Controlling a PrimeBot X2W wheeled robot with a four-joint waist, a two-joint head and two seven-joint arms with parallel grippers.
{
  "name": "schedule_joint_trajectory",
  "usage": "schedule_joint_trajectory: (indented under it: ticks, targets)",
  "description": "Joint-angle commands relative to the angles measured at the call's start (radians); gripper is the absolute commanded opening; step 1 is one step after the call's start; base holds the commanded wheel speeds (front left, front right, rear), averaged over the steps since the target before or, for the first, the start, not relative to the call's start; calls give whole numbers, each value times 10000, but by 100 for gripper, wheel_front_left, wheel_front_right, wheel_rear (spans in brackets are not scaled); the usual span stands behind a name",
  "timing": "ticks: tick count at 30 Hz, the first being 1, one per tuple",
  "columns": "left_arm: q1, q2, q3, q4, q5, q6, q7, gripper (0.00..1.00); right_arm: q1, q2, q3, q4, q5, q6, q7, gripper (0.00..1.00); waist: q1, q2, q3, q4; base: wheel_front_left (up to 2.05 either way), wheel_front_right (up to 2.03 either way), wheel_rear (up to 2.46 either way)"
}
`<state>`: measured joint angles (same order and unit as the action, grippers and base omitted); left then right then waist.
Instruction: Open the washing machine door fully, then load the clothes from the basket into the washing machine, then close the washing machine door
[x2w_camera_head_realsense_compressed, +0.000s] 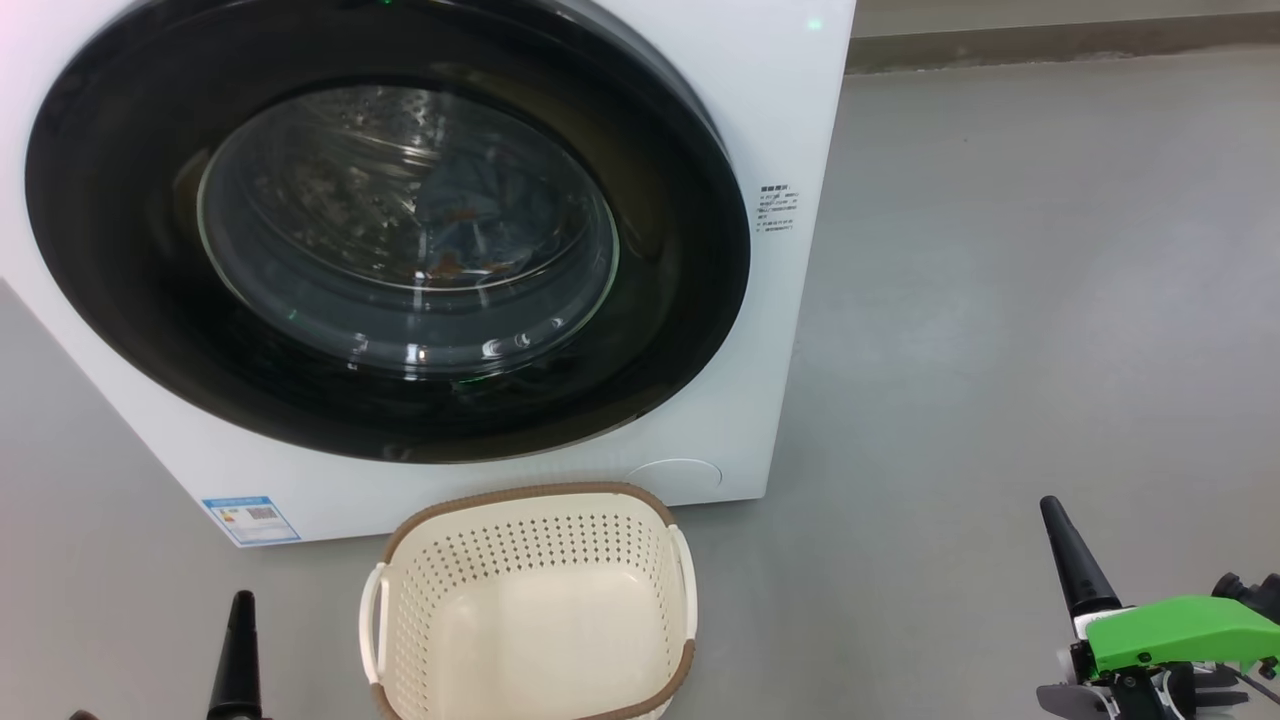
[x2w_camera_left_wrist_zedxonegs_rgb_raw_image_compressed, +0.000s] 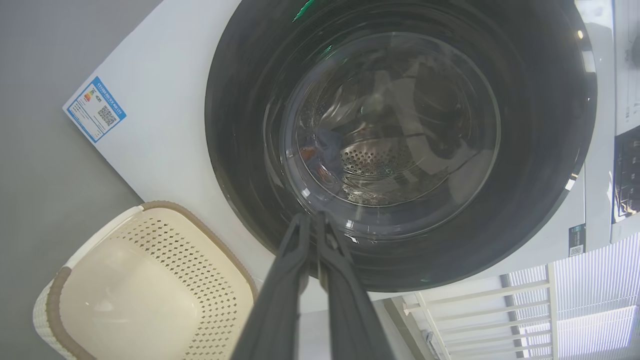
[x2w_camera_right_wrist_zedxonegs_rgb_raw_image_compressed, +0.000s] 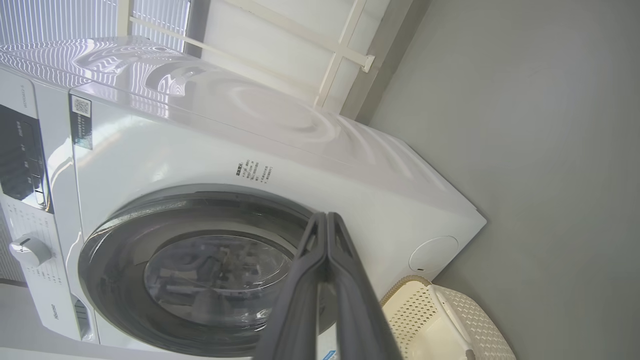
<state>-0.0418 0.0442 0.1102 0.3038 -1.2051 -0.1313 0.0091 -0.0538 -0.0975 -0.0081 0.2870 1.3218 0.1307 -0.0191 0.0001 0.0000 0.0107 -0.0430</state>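
Apparently finished: my left hand and right hand are both shut, empty. Ahead of them the door looks shut, clothes behind its glass; the basket sits empty between them. If the latch hasn't caught, the door could swing open.

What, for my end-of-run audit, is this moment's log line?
washing machine door: shut | basket: empty | clothes: inside drum | left gripper: shut, empty | right gripper: shut, empty
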Motion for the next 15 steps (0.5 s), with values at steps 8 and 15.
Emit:
schedule_joint_trajectory:
  ticks: [8,15]
  targets:
    - [-460,85,168,-364,-1068,4,280,0,-443,-32,-115,-311,893,6,264,0,-1,0,-26,106,0,0,0]
    - [-533,78,138,-408,-1855,4,486,0,-479,23,-258,-331,1510,5,460,0,-1,0,-46,193,0,0,0]
